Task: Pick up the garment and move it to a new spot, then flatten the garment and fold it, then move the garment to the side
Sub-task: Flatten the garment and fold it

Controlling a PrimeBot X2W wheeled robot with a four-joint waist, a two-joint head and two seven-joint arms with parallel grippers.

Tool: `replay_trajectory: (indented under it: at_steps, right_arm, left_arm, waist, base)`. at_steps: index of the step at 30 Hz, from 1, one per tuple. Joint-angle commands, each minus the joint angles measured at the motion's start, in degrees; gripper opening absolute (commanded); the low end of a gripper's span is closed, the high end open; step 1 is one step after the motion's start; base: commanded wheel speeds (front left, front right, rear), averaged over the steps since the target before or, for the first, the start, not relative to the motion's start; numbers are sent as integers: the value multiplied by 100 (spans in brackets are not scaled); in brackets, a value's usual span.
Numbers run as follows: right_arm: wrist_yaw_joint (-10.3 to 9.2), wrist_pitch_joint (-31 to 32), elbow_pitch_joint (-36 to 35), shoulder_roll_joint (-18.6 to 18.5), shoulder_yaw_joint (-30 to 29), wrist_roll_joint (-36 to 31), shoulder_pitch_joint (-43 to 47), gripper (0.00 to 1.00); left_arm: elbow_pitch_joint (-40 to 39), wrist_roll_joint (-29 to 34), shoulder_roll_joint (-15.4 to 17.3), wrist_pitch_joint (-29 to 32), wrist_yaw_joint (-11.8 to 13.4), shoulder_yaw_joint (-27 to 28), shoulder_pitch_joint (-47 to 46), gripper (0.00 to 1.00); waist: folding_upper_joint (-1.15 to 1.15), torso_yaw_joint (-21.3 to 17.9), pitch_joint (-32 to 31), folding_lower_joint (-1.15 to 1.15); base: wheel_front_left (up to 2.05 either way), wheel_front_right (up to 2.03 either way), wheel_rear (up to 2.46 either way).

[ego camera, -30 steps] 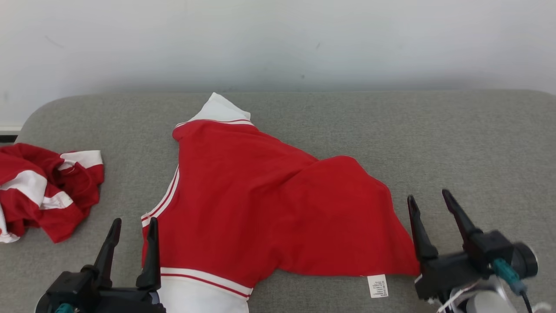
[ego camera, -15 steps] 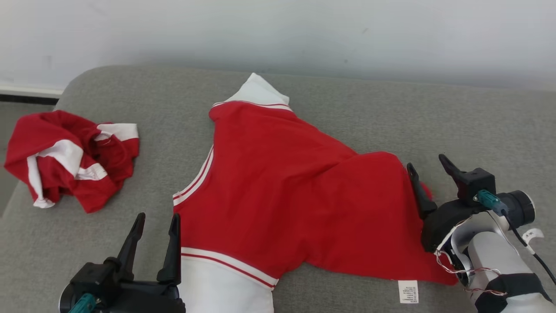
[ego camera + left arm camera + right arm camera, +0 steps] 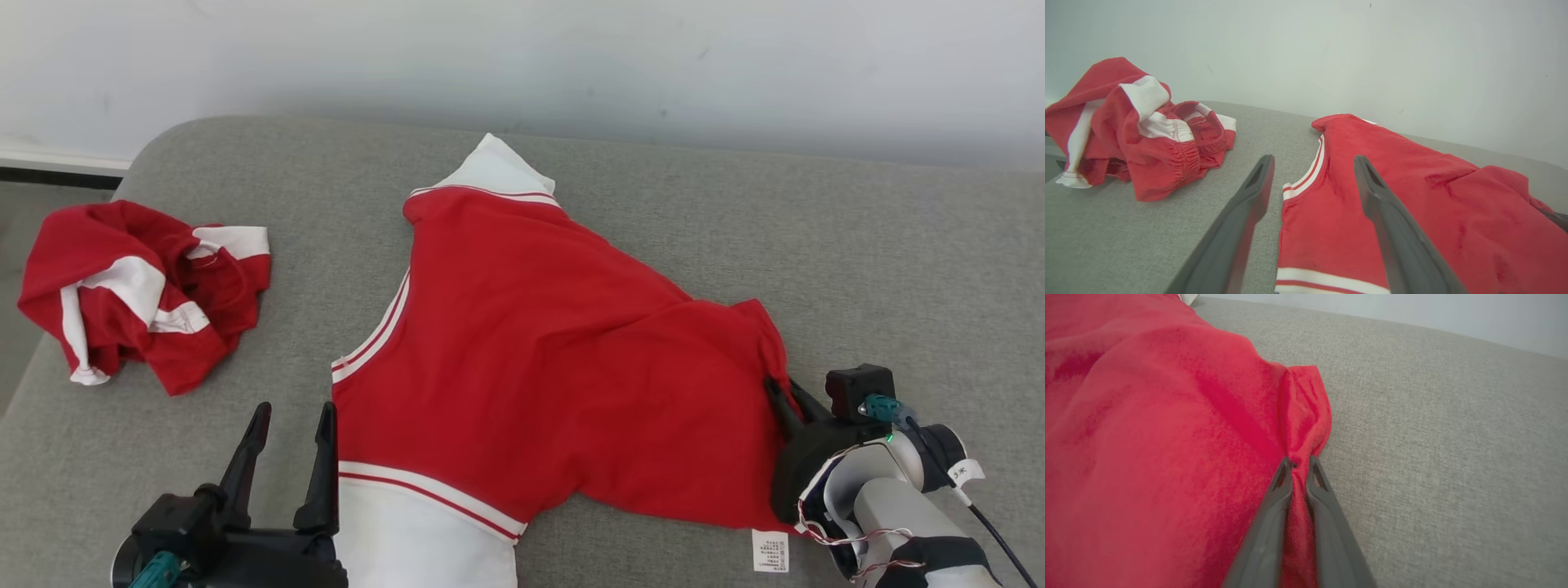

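- Left gripper (image 3: 296, 408), 7 o'clock in head view: spread wide, empty, just beside the garment's (image 3: 555, 351) near hem.
- Right gripper (image 3: 781, 390), 4 o'clock: was pinching the garment's red edge.
- Garment lay at the centre of the couch (image 3: 857, 245), rumpled toward 3 o'clock.
- Judged: pick-up grasp under way; next, the right should pull the red edge outward and let go before any lift.
- Right wrist view showed cloth bunched between the fingers (image 3: 1265, 522); head view left that unclear.

a grey woven cushion (image 3: 898, 269) spans the scene, its far left corner rounded. behind it rises a plain pale wall (image 3: 522, 57) with a few small dark marks. low at the left, a white skirting (image 3: 49, 155) runs over a dark strip. the light is soft and even.
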Motion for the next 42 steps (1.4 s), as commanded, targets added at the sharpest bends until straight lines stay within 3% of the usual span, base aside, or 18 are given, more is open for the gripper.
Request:
replay_trajectory:
  at_steps: [1, 5, 13, 18, 28, 29, 30, 35, 42]
  right_arm:
    - [-14, -58, 43, -36, 67, 109, -57, 0]
    - [-14, -314, -57, -198, 104, 347, -135, 0]
    - [-14, -504, -424, -815, -458, 533, 175, 0]
    - [-14, -515, -649, -1005, -740, 448, 293, 0]
    - [-14, -351, -818, -463, -350, -8, -400, 0]
    - [-14, -357, -758, -405, -315, -41, -498, 31]
    - [-14, -370, -672, -336, -273, -70, -586, 100]
    - [-14, -381, -248, -157, -126, -180, -799, 100]
    - [-14, -492, -69, -201, -82, -193, -925, 100]
  left_arm:
    - [15, 16, -17, -15, -36, 16, -25, 100]
    - [-10, 35, -44, -15, -34, 43, -35, 100]
    - [-53, 44, -95, -15, -58, 149, 173, 100]
    - [-40, 62, -116, -15, -68, 169, 186, 100]
    - [61, 24, -145, -15, -82, 7, 46, 100]
    - [70, 20, -149, -15, -73, -10, 39, 100]
    - [80, 14, -150, -15, -74, -20, 35, 100]
    - [135, -14, -154, -16, -73, -70, 14, 100]
    - [143, -8, -158, -15, -76, 36, 65, 100]
  waist:
    - [0, -94, -43, 0]
    - [0, -190, -90, 0]
    - [0, -286, -148, 0]
    - [0, -294, -130, 0]
    - [0, -30, -126, 0]
    - [0, 0, -125, 0]
    - [0, 27, -125, 0]
    - [0, 110, -123, 0]
    - [0, -31, -143, 0]
  base:
    - [0, 0, 0]
    - [0, 0, 0]
    - [0, 0, 0]
    - [0, 0, 0]
    - [0, 0, 0]
    - [0, 0, 0]
    - [0, 0, 0]
    - [0, 0, 0]
    - [0, 0, 0]
